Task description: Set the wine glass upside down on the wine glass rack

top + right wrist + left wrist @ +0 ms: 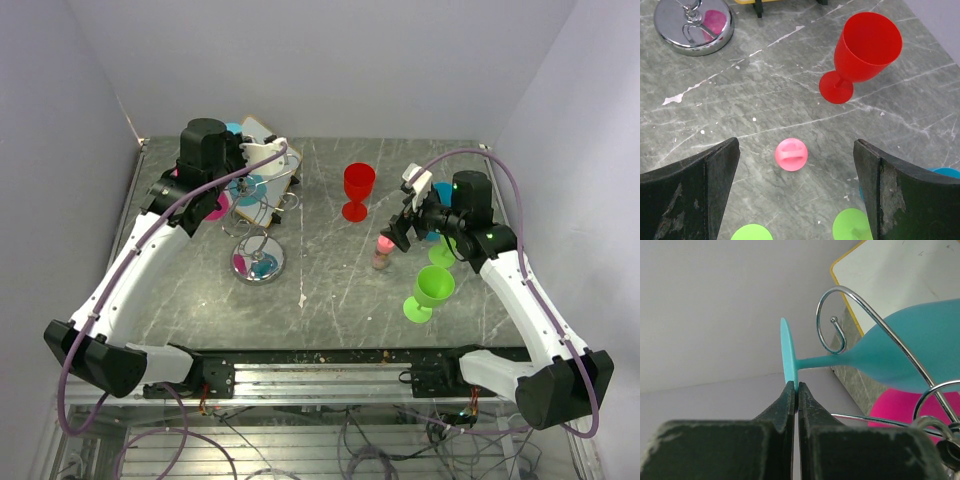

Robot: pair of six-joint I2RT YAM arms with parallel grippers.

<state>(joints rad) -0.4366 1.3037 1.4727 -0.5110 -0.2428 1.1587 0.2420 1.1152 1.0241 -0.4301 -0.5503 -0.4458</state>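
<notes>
My left gripper (237, 168) is shut on the rim of the round foot of a teal wine glass (788, 352). I hold the glass upside down at the silver wire rack (256, 215). Its stem (820, 361) is just beside a curled hook arm (832, 320), and its bowl (910, 355) is behind the wires. A pink glass (895, 407) hangs on the rack below it. The rack's shiny disc base (258, 262) stands on the table and also shows in the right wrist view (692, 25). My right gripper (400, 232) is open and empty, hovering above a small pink-capped bottle (791, 155).
A red wine glass (358, 188) stands upright mid-table and also shows in the right wrist view (865, 50). Two green glasses (430, 290) and a blue one (441, 193) stand by the right arm. A white-faced wooden-framed board (262, 135) leans behind the rack.
</notes>
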